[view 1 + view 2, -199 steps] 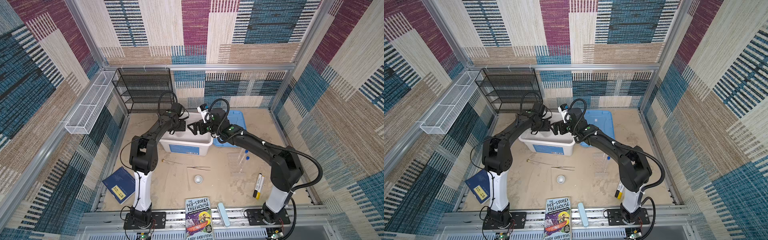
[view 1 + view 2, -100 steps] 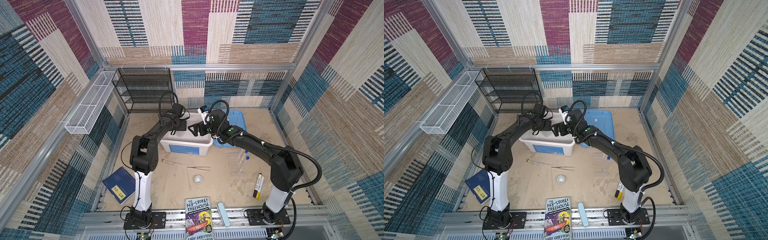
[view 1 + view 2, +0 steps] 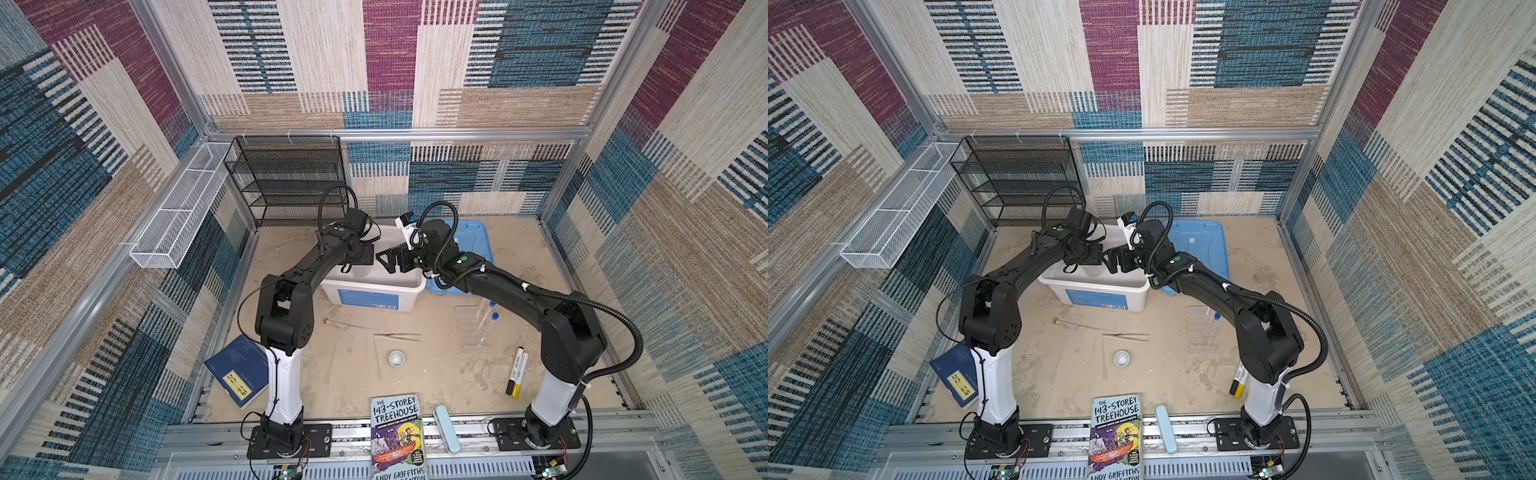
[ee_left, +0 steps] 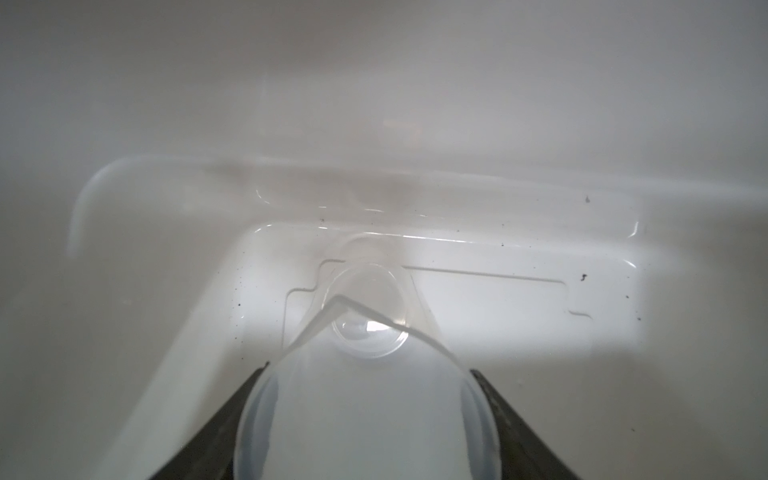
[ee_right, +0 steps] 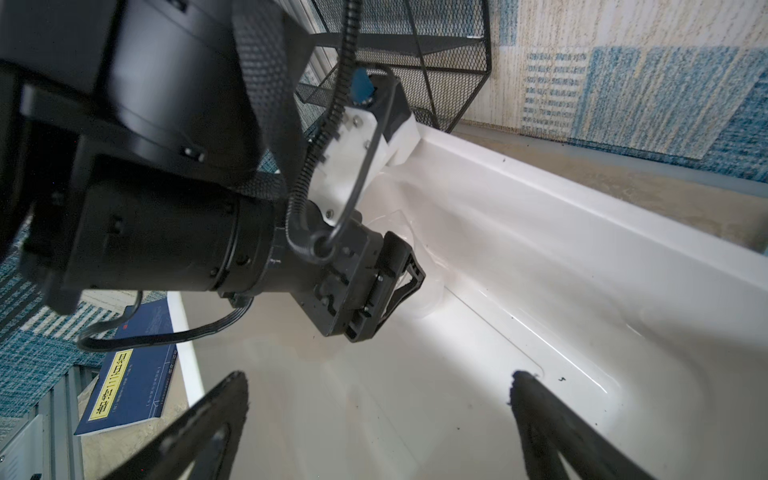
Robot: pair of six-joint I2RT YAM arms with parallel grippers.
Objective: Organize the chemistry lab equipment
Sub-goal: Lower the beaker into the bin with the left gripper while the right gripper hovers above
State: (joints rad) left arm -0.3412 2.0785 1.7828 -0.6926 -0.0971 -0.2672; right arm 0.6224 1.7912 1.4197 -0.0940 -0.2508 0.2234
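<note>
Barely shifted: left gripper (image 4: 370, 370) grips clear round beaker (image 4: 365, 424) inside white bin (image 3: 411, 291), evidently for stowing; right gripper (image 5: 380, 380) wide, empty.

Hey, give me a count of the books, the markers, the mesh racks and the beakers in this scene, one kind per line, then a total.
Books: 2, blue book and Treehouse book
Markers: 2, black marker and yellow marker
Mesh racks: 2, black shelf and white basket
Beakers: 1, clear round beaker, inside the white bin
Total: 7
</note>
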